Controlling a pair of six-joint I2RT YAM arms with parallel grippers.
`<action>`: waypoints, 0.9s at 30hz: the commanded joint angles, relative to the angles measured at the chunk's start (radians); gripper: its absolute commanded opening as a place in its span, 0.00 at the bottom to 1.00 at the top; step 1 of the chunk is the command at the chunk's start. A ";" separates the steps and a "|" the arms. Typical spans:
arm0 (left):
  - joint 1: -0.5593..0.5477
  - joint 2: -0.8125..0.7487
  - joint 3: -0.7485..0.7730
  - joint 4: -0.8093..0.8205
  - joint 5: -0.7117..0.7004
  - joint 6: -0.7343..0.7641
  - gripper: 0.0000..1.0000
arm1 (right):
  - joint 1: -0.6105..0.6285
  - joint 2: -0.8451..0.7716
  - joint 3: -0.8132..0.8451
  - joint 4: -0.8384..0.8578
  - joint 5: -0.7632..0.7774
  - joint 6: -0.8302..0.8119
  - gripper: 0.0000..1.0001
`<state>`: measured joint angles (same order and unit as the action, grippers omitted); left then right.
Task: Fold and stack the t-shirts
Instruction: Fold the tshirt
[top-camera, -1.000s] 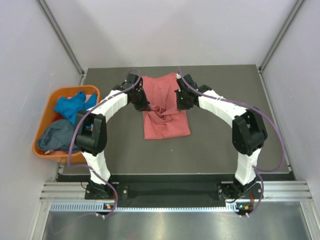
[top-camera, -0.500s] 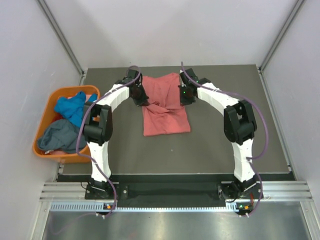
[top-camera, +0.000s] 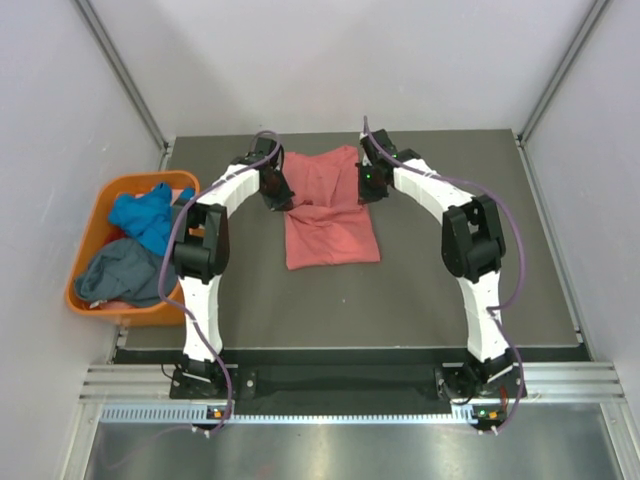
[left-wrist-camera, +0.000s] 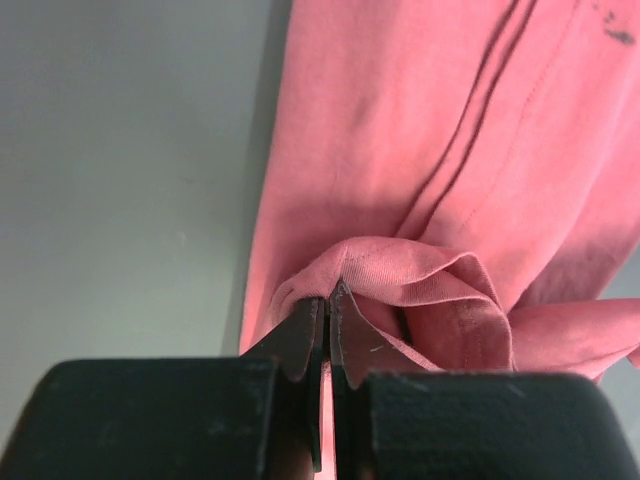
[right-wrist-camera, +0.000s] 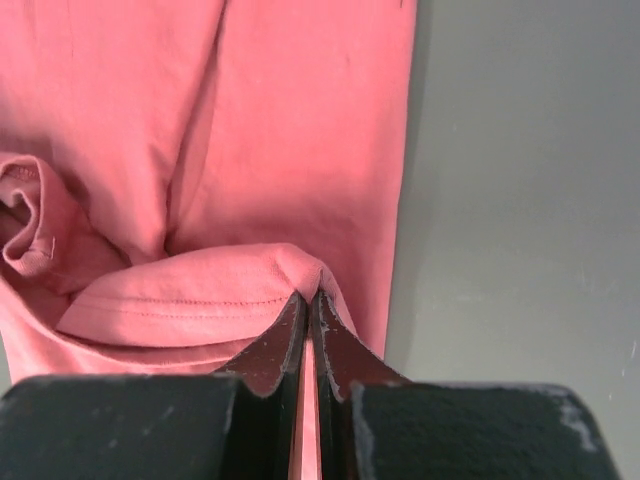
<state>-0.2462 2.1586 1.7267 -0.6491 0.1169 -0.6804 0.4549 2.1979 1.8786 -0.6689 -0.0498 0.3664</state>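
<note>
Top external view: salmon-pink t-shirt (top-camera: 331, 235) lies on the desk (top-camera: 400, 300), left tool (left-wrist-camera: 328, 297) and right tool (right-wrist-camera: 308, 296) each clamped on a bunched side edge, fold apparently under way, so next both likely must carry evenly, lay flat, release.

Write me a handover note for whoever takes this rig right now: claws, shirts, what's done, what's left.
Claws: the left claw is shut on the left edge of the salmon-pink t-shirt, pinching a fold of cloth. The right claw is shut on its right edge.
Shirts: the pink one lies on the table, rumpled across its middle between the claws. The blue t-shirt and the grey-blue t-shirt lie crumpled with others in the orange tub at the left.
Done: no shirt fully folded, no stack.
Left: finish this fold, then fold the others and stack them all.
</note>
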 joint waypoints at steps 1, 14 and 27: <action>0.015 0.017 0.071 -0.012 -0.028 0.012 0.00 | -0.021 0.032 0.080 -0.006 -0.005 -0.003 0.01; 0.044 0.018 0.237 -0.106 -0.178 0.108 0.27 | -0.085 0.045 0.214 -0.024 -0.048 0.008 0.25; 0.036 -0.079 -0.027 0.082 0.195 0.182 0.20 | -0.025 -0.084 -0.085 0.117 -0.179 -0.073 0.21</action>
<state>-0.2085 2.1098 1.7050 -0.6380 0.2382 -0.5320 0.4019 2.1338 1.7863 -0.6235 -0.1623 0.3496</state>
